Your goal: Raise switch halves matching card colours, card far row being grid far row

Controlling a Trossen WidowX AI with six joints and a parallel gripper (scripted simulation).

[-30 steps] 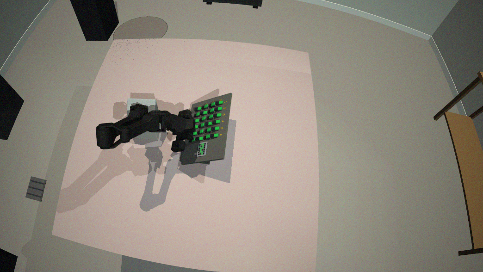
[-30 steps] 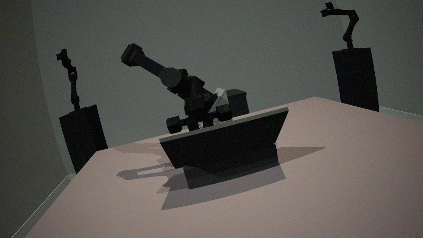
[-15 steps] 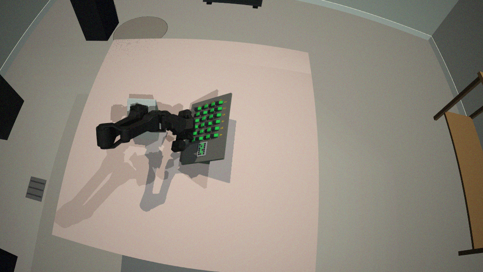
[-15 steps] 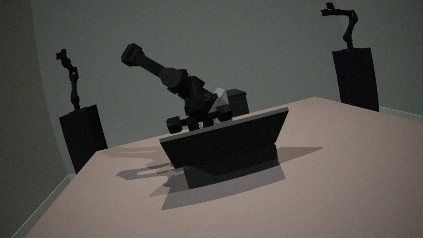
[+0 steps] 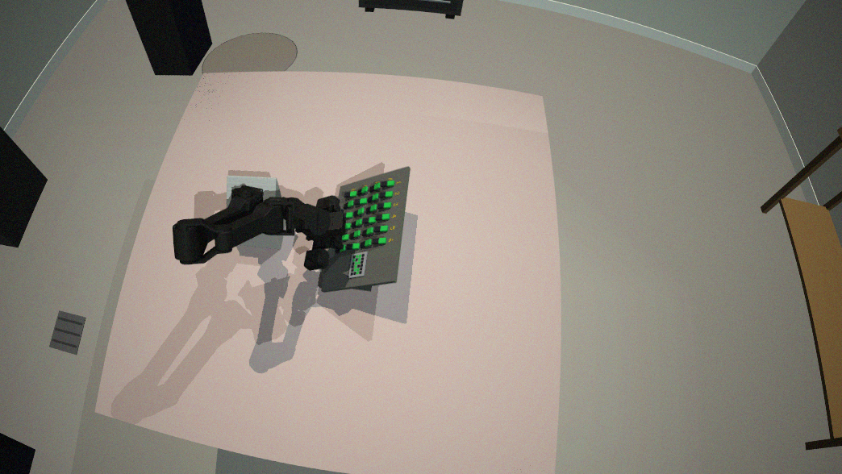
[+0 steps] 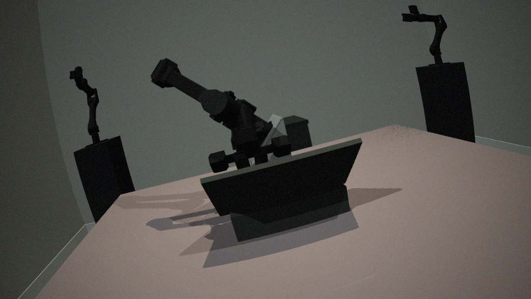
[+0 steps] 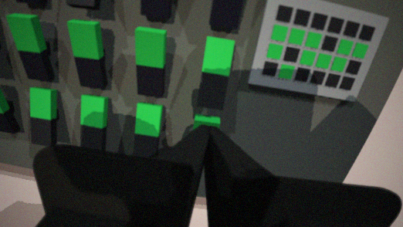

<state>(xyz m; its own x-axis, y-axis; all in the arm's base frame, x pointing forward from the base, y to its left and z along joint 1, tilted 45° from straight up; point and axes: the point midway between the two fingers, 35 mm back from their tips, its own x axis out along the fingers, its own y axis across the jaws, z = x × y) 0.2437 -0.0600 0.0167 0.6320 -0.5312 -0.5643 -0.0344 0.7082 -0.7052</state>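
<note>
The tilted panel (image 5: 385, 272) (image 6: 282, 185) (image 7: 270, 127) carries rows of green-and-dark switches. The card (image 5: 357, 264) (image 7: 262, 42) lies at its right. The card's far row is all dark; its nearest row has one green square, second from left. My gripper (image 7: 207, 133) is shut and empty. In the wrist view its tips overlap the rightmost nearest-row switch (image 7: 207, 120), leaving a green strip showing; its near half is hidden. Contact cannot be told. The neighbouring switch (image 7: 148, 121) shows both halves. In the exterior view the fingertips are hidden behind the panel.
The pink table top (image 5: 471, 235) (image 6: 427, 222) (image 7: 386, 147) surrounds the panel. The pale arm base (image 5: 252, 180) stands behind the arm. Two other arms stand on black pedestals (image 6: 101, 174) (image 6: 445, 100) in the background. Other switch rows rise just beyond the fingertips.
</note>
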